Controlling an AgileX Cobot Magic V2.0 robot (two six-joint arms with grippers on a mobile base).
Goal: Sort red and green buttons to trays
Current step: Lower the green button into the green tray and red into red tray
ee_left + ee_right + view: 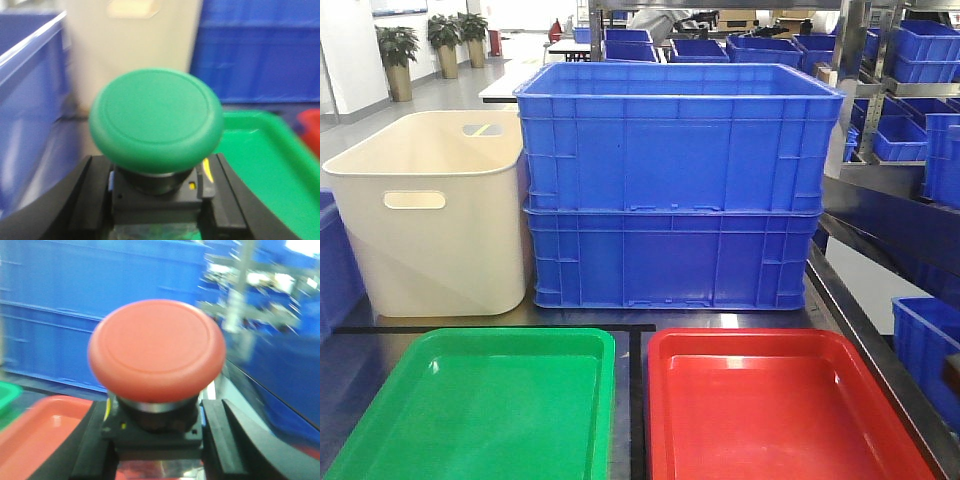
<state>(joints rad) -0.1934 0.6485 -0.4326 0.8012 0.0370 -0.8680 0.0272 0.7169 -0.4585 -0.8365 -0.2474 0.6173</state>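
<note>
Left end effector [157,202] closed on base of green button [156,120], cap up, near green tray [260,165]. Right end effector [155,442] clamps red button [156,350] near red tray [40,430]. Base grip likely keeps buttons upright for colour-matched release.

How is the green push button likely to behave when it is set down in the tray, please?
Probably top-heavy: the green push button has a wide cap overhanging its small black base, so it may tip if released tilted. On its side it could roll on the round cap. It looks like rigid plastic, and the green tray looks glossy, so it may slide.
</note>
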